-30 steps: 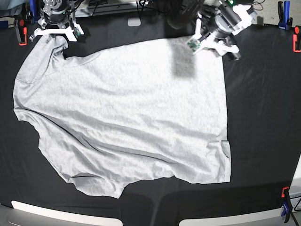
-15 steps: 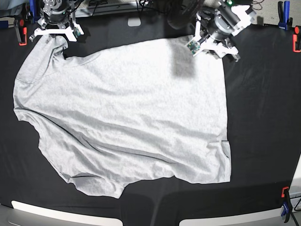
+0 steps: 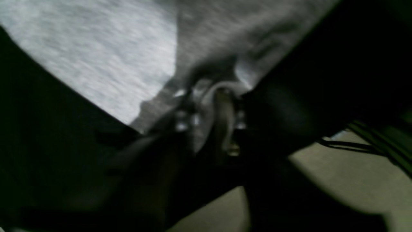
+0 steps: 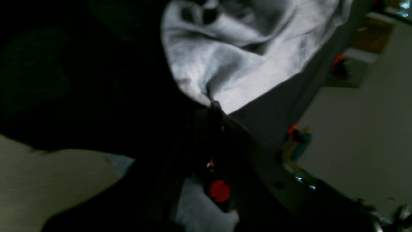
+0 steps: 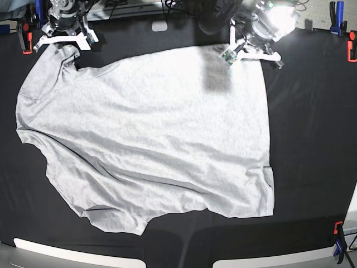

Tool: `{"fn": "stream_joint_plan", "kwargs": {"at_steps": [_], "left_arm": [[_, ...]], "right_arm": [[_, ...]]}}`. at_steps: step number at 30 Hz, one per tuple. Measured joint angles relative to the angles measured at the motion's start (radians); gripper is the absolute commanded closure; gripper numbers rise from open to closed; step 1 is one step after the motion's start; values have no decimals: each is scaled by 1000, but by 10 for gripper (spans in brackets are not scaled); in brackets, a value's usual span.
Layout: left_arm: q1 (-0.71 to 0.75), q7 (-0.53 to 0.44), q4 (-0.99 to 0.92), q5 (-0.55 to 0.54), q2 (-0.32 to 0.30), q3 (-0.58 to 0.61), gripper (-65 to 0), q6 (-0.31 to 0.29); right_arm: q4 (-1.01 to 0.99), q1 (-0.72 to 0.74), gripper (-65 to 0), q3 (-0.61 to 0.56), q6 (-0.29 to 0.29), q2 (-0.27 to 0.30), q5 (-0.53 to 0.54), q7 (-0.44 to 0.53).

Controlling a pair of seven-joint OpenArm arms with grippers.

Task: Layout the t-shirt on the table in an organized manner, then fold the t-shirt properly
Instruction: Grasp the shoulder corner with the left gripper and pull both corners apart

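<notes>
The light-grey t-shirt [image 5: 150, 134] lies spread, plain side up, across the black table [image 5: 312, 139], with wrinkles along its near hem. My left gripper [image 5: 254, 53] is at the shirt's far right corner. In the left wrist view the left gripper [image 3: 209, 93] is closing with a pinch of the t-shirt [image 3: 96, 58] bunched between its fingers. My right gripper [image 5: 62, 43] is at the far left corner. In the right wrist view the right gripper [image 4: 213, 103] is shut on a gathered fold of the t-shirt [image 4: 244, 58].
Red clamps [image 5: 25, 36] [image 5: 351, 47] and a blue clamp [image 5: 334, 17] grip the table's far edge. Another clamp [image 5: 338, 243] stands at the near right corner. A small white object [image 5: 159, 25] lies at the far edge. Bare black cloth runs right of the shirt.
My left gripper has shifted slightly towards the far edge and gone from open to nearly shut on the shirt's far right corner. The right gripper and the shirt have barely moved.
</notes>
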Motion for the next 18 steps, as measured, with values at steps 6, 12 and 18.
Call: {"fn": "stream_joint_plan", "kwargs": {"at_steps": [6, 12, 18], "left_arm": [[2, -2, 0, 56, 0, 2, 0, -5], [6, 43, -3, 233, -6, 0, 0, 104], [14, 155, 50, 251, -14, -6, 0, 134]], "right_arm": [[16, -33, 0, 0, 0, 54, -29, -27], [84, -172, 0, 0, -46, 152, -28, -45], [210, -298, 0, 0, -94, 219, -40, -96]]}}
